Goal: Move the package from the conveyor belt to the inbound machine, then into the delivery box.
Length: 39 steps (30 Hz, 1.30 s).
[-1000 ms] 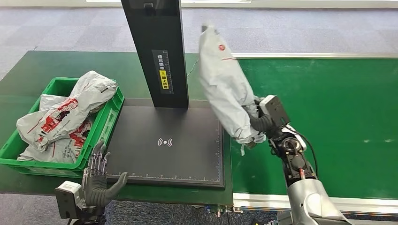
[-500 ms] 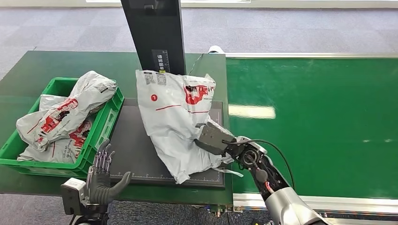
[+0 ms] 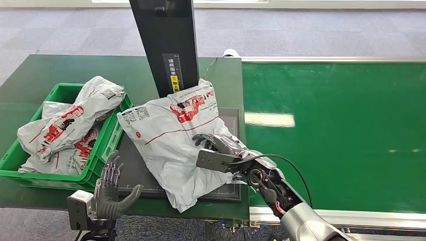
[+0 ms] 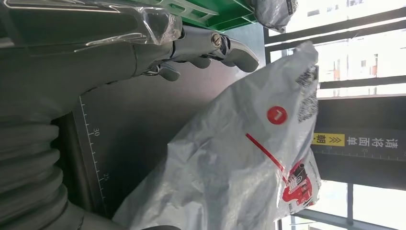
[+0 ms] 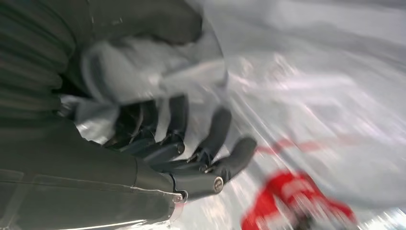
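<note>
Lowered since a moment ago, the package (image 3: 173,138) now lies label-up on the inbound machine (image 3: 131,165) for scanning, under the right hand (image 3: 218,145), whose loosened fingers rest on it. Beside its near edge, the left hand (image 3: 108,188) waits, fingers spread, holding nothing.

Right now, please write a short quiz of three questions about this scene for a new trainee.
1. True or false: the grey package lies on the black inbound machine.
2. Which robot hand touches the package?
   A. left robot hand
   B. right robot hand
3. Fill in: the green box holds other ____.

Key:
1. true
2. B
3. packages
</note>
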Each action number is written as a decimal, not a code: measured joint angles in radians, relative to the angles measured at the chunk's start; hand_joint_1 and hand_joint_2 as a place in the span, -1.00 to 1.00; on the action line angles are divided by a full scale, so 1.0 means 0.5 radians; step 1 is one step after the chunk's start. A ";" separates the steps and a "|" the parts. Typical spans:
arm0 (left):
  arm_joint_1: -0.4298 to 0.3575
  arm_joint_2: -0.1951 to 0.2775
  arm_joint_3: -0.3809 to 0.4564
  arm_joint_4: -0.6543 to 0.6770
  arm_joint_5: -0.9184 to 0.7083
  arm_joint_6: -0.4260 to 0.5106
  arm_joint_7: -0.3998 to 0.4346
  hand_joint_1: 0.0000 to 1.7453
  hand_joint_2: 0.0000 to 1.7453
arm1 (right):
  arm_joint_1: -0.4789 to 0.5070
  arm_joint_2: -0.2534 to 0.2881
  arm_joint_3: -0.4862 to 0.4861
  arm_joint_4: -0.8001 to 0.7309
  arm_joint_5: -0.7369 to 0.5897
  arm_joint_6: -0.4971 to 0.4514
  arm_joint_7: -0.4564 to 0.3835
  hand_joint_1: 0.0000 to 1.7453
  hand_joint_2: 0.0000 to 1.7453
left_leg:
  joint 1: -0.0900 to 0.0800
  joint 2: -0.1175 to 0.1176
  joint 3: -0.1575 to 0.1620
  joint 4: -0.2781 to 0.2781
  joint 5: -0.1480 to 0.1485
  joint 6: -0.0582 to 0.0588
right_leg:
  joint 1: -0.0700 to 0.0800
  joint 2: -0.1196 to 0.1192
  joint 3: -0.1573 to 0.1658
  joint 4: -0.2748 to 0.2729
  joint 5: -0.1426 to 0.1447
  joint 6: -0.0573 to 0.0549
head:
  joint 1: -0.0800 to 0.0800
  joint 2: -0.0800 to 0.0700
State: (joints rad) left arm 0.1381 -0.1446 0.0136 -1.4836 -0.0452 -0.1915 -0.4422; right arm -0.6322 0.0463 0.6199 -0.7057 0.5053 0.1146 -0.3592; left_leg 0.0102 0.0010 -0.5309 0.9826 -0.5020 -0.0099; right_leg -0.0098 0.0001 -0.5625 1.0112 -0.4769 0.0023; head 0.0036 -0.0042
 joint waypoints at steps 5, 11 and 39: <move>0.000 0.000 -0.001 0.000 0.014 0.032 -0.017 -1.00 1.00 | 0.118 -0.017 -0.132 -0.304 -0.439 -0.095 -0.219 -1.00 1.00 | 0.000 0.000 -0.001 0.000 0.000 0.000 | 0.000 0.000 0.000 0.000 0.000 0.000 | 0.000 0.000; 0.006 0.000 0.004 0.000 0.032 0.072 -0.030 -1.00 1.00 | 0.367 0.004 -0.416 -0.922 -1.045 -0.196 -0.463 -1.00 1.00 | 0.000 -0.001 -0.002 0.000 0.000 0.000 | 0.000 -0.001 -0.001 0.000 -0.001 0.000 | 0.000 0.000; -0.506 0.029 -0.839 0.506 -1.090 0.278 0.287 -1.00 1.00 | 0.928 0.253 -0.987 -1.408 -1.381 -0.106 -0.425 -1.00 1.00 | 0.000 -0.001 0.000 0.000 0.000 0.000 | -0.001 0.000 0.001 0.000 0.000 0.000 | 0.000 0.000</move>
State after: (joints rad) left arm -0.1146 -0.1303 -0.4056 -1.2305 -0.5902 -0.0523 -0.2985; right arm -0.1684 0.1730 0.1266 -1.4098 -0.1851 0.0617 -0.5718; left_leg 0.0100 0.0005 -0.5307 0.9825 -0.5020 -0.0098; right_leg -0.0101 -0.0001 -0.5622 1.0110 -0.4769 0.0023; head 0.0035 -0.0042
